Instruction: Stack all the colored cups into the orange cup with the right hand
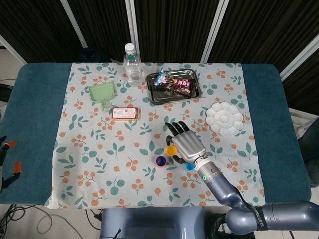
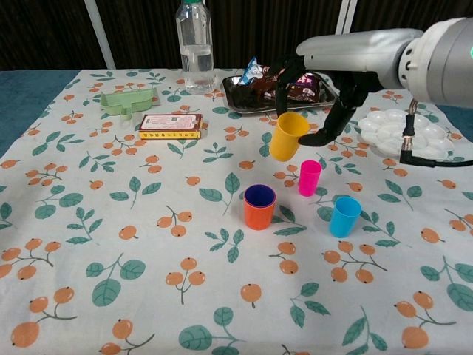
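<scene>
My right hand point(image 2: 325, 89) point(image 1: 187, 145) holds a yellow cup point(image 2: 287, 136) point(image 1: 171, 150) in the air, tilted, above and a little behind the orange cup point(image 2: 259, 206) point(image 1: 161, 161). The orange cup stands upright on the cloth with a dark blue cup nested inside it. A pink cup point(image 2: 310, 177) stands to its right and a light blue cup point(image 2: 345, 216) point(image 1: 189, 166) further right and nearer. In the head view the hand hides the pink cup. My left hand is at the far left edge of the head view.
At the back stand a water bottle point(image 2: 195, 46), a metal tray point(image 2: 238, 97) of snack packets, a green scoop point(image 2: 130, 100) and an orange box point(image 2: 171, 126). A white palette dish point(image 2: 410, 137) lies at the right, under the right arm.
</scene>
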